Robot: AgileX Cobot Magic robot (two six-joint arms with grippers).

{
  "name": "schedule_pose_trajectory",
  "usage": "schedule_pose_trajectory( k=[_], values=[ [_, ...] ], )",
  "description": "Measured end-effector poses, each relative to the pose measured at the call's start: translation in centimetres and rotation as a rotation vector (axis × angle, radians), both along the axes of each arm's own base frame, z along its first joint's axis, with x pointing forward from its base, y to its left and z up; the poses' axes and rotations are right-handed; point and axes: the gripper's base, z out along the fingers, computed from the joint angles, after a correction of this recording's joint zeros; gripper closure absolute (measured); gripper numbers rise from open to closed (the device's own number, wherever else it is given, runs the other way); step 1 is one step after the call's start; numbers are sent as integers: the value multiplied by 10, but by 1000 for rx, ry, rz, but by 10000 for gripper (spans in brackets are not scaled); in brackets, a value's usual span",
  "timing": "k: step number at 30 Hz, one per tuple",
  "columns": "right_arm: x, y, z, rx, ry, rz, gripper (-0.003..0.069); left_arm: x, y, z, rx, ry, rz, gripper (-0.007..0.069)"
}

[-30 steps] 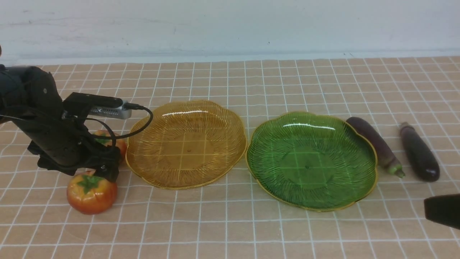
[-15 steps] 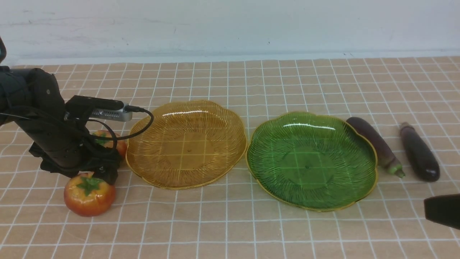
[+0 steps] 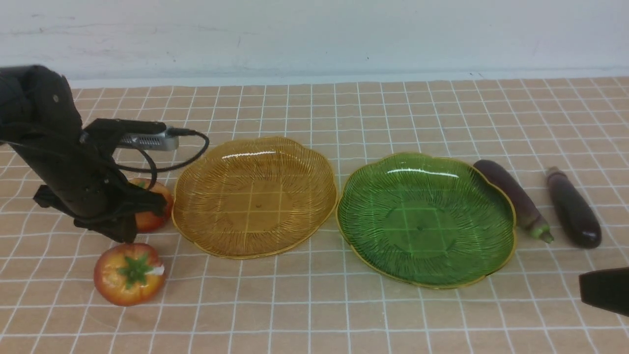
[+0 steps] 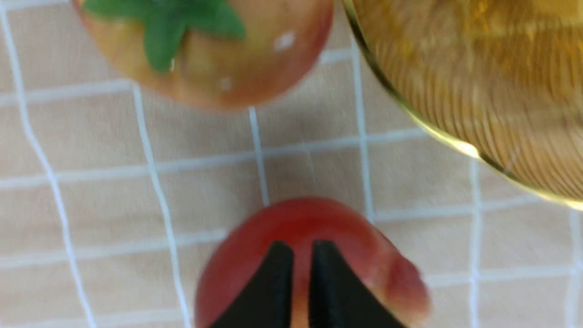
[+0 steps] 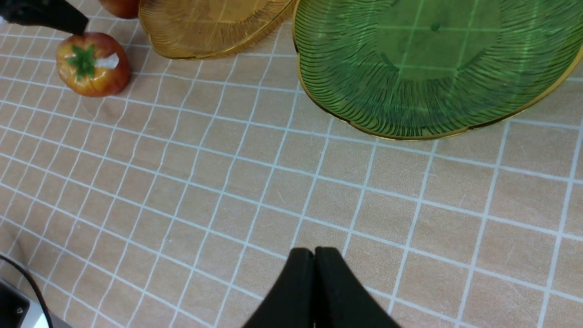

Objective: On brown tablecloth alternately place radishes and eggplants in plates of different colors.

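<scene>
The near radish [image 3: 130, 274] lies on the brown tablecloth [image 3: 314, 314], leaf top tilted toward me. The far radish [image 3: 152, 209] sits beside the empty amber plate [image 3: 255, 196], partly hidden by my left arm. My left gripper [image 3: 127, 236] is shut and empty. In the left wrist view its tips [image 4: 296, 248] hover over the near radish [image 4: 364, 255], with the far radish [image 4: 205, 45] beyond. The green plate [image 3: 425, 219] is empty. Two eggplants [image 3: 513, 194] [image 3: 572, 209] lie to its right. My right gripper [image 5: 314, 255] is shut and empty over bare cloth.
A pale wall runs along the table's far edge. The amber plate's rim [image 4: 455, 146] lies close to the left gripper. The right gripper's black body [image 3: 604, 290] shows at the front right edge.
My left gripper has lifted and drawn back from the near radish. That radish has rolled a little toward the front, and its leaf top now faces me. The right arm has not moved.
</scene>
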Motion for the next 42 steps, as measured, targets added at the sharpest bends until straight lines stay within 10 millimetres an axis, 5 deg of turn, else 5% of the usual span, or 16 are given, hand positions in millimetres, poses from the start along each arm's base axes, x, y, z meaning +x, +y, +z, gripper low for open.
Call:
schedule_pose_trajectory(
  k=[6,16,23,30,42],
  values=[
    [0,0,0,-2,-3,4,676,-4,-2,24,-24,36,0,628],
    [0,0,0,-4,-3,7,676,-12,1,24,11,120,-31,601],
    [0,0,0,-14,-14,22,676,-13,11,24,38,131,-20,357],
    [0,0,0,-14,-16,23,676,-6,7,22,84,69,-144,-10],
    [0,0,0,-16,-17,25,676,6,5,-4,149,102,-169,-59]
  ],
)
